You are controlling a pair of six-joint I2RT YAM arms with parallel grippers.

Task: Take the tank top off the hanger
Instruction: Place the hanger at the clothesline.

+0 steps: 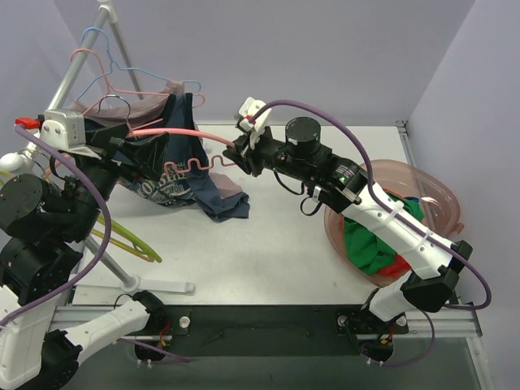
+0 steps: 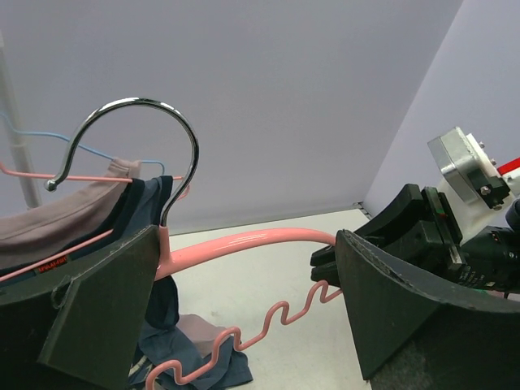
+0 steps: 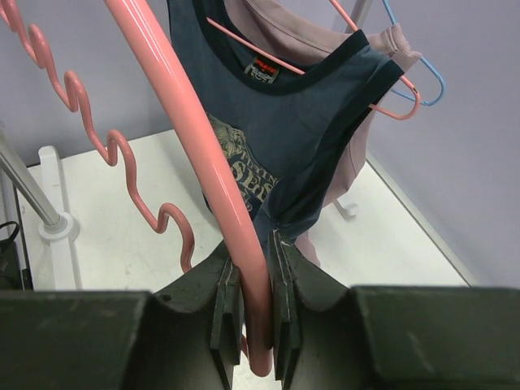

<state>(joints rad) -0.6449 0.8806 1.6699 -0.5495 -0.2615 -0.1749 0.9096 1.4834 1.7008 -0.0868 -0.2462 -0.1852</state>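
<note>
Where the top view looks down on the table (image 1: 268, 252), you see the left gripper (image 1: 122, 149) at the far left by the rack (image 1: 75, 63), and the right gripper (image 1: 241, 153) clamped on the right end of the pink hanger (image 1: 175, 131). The navy tank top (image 1: 175, 166) hangs behind the held hanger, on another hanger on the rack, its lower part heaped on the table. A pink basin (image 1: 439, 191) of clothes sits at the right. In the left wrist view, the fingers (image 2: 97, 317) stand wide apart, gripping nothing, with the hanger's arm and chrome hook (image 2: 142, 102) between them. In the right wrist view, the fingers (image 3: 223, 313) are closed tight on the hanger's arm. The tank top hangs just beyond, in front of a mauve garment (image 3: 280, 28). You can tell from the right wrist view that the tank top is not threaded on the held hanger.
</note>
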